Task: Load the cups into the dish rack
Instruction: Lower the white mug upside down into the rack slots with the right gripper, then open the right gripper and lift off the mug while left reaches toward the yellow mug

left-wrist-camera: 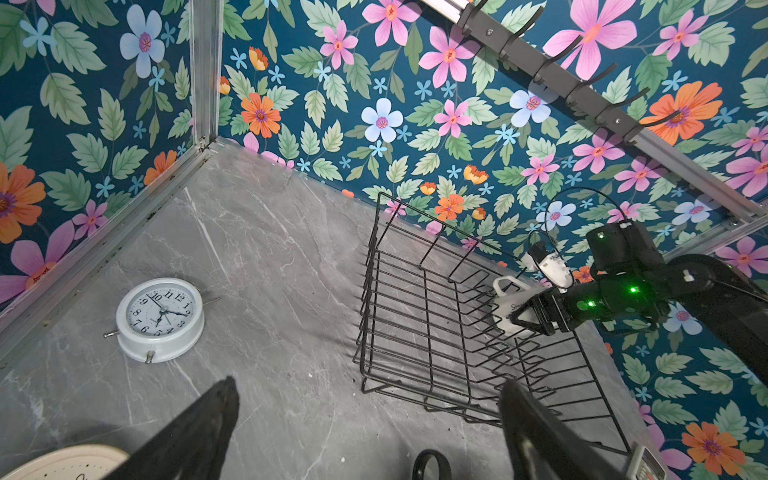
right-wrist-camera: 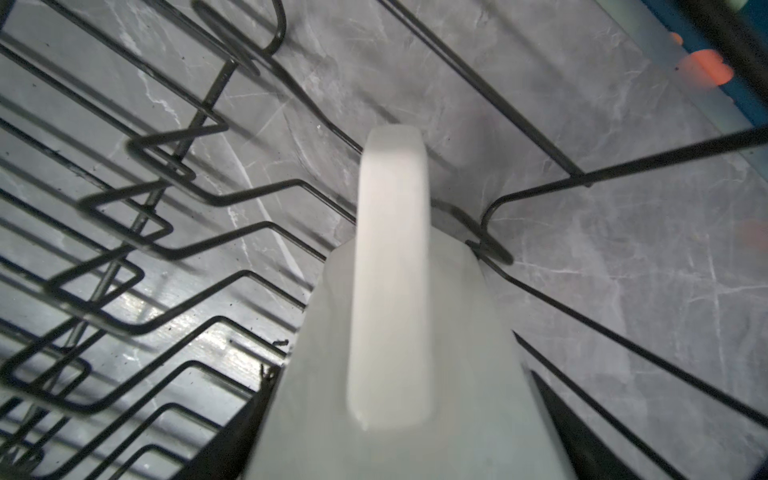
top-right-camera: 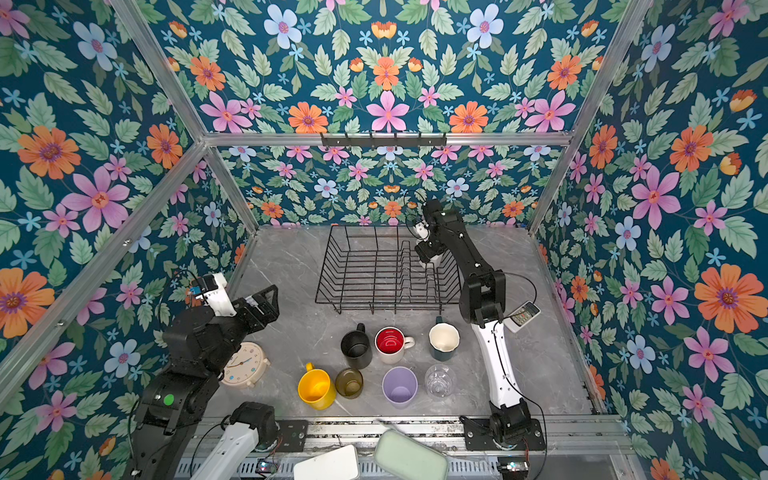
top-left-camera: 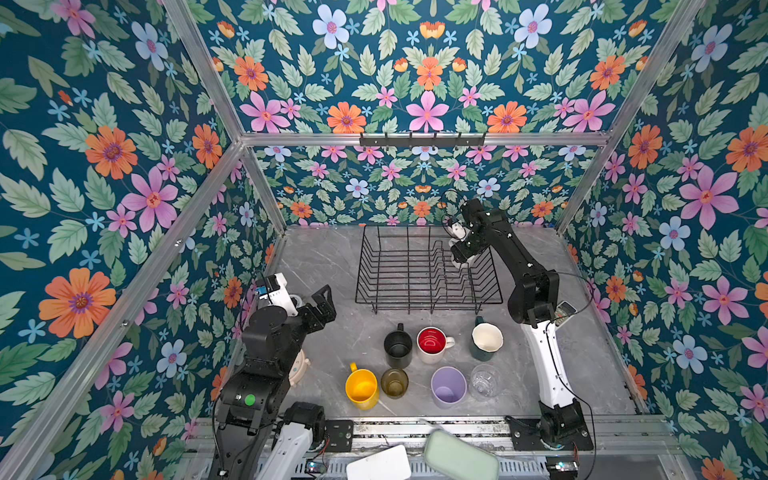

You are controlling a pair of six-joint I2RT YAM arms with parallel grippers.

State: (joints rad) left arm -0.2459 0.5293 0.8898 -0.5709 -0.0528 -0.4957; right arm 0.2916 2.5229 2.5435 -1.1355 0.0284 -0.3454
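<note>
The black wire dish rack (top-left-camera: 428, 270) (top-right-camera: 386, 270) stands at the back of the table. My right gripper (top-left-camera: 463, 253) (right-wrist-camera: 399, 415) is shut on a white mug (left-wrist-camera: 515, 307) (right-wrist-camera: 390, 291), held low inside the rack's far right corner beside the dividers. I cannot tell whether it rests on the wires. In front of the rack stand a black mug (top-left-camera: 398, 347), a red-inside white mug (top-left-camera: 432, 344) and a teal mug (top-left-camera: 486, 341). Nearer are a yellow mug (top-left-camera: 361, 388), an olive glass (top-left-camera: 394, 383), a lilac tumbler (top-left-camera: 448, 385) and a clear glass (top-left-camera: 484, 381). My left gripper (top-left-camera: 324, 303) (left-wrist-camera: 370, 388) hangs open and empty left of the rack.
A white clock (left-wrist-camera: 160, 318) lies near the back left corner. A cream clock (top-right-camera: 243, 365) sits under my left arm. A small calculator (top-right-camera: 524, 314) lies to the right of my right arm. A black hook rail (top-left-camera: 422, 141) runs along the back wall.
</note>
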